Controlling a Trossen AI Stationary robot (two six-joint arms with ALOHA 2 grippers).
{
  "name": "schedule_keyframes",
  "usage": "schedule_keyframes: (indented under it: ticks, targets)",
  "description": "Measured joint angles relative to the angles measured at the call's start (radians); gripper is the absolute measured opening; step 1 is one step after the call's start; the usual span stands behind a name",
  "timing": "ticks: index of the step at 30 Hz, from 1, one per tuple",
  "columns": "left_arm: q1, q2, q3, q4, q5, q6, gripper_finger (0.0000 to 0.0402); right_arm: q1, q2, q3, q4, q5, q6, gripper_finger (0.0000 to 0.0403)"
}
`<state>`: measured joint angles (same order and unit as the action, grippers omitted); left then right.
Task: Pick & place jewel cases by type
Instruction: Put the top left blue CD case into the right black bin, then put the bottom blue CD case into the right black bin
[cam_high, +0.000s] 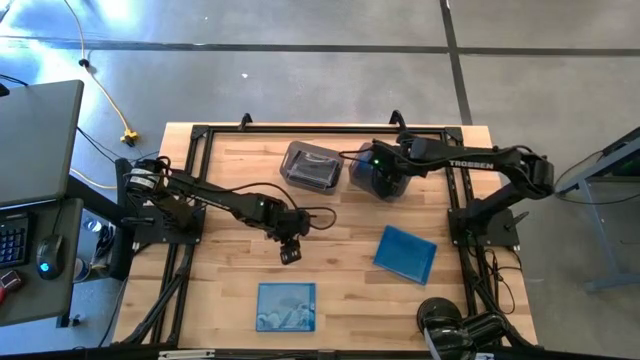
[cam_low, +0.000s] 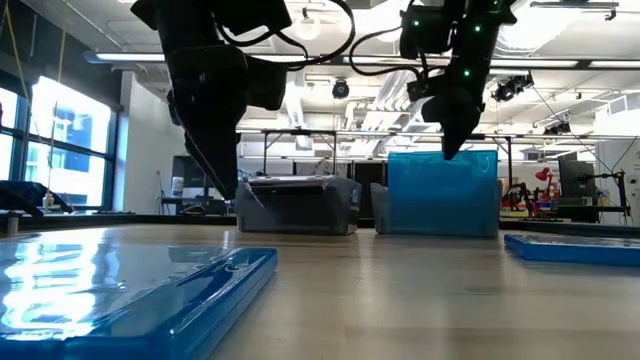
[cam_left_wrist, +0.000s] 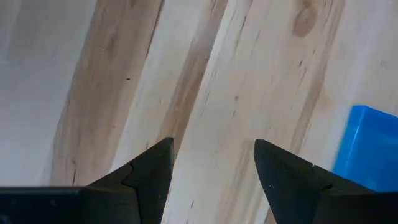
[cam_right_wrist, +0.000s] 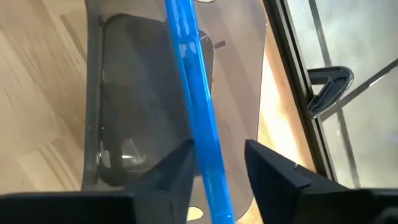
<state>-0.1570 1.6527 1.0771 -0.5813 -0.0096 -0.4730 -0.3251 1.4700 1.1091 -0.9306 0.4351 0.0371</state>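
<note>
Right claw over the right bin, blue case on edge between its fingers

On the table, two grey bins sit at the far side. The right claw hangs over the right one, its fingers parted around a blue jewel case standing on edge in it; contact unclear. The left claw gapes empty mid-table. A plain blue case and a cloud-patterned case lie nearer.

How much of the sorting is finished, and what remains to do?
Looks done: the left bin holds dark cases. In hand: the right tool stands over the right bin with a blue case upright on edge between its fingers, half released. Left: a plain blue case and a cloud-patterned blue case lie on the table; the left tool is open above bare wood.
</note>
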Motion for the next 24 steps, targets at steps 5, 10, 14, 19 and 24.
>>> schedule_keyframes:
  ticks: [5,10,14,19,24]
  targets:
    - [0.0,0.0,0.0,-0.035,0.08,0.027,0.022,0.045,-0.006,0.011,-0.004,0.036,-0.019,0.0166]
    - [0.0,0.0,0.0,-0.093,0.216,0.036,0.022,0.115,-0.013,0.076,-0.015,0.083,-0.02,0.0168]
    - [-0.016,0.0,0.0,-0.096,0.33,0.13,0.022,0.171,-0.015,0.139,-0.004,0.088,-0.016,0.0168]
    - [-0.109,0.0,0.0,-0.093,0.384,0.296,0.022,0.243,-0.015,0.161,0.102,0.018,-0.001,0.0169]
    - [-0.266,0.0,0.0,-0.053,0.302,0.301,0.022,0.337,-0.01,0.16,0.204,-0.082,0.006,0.0166]
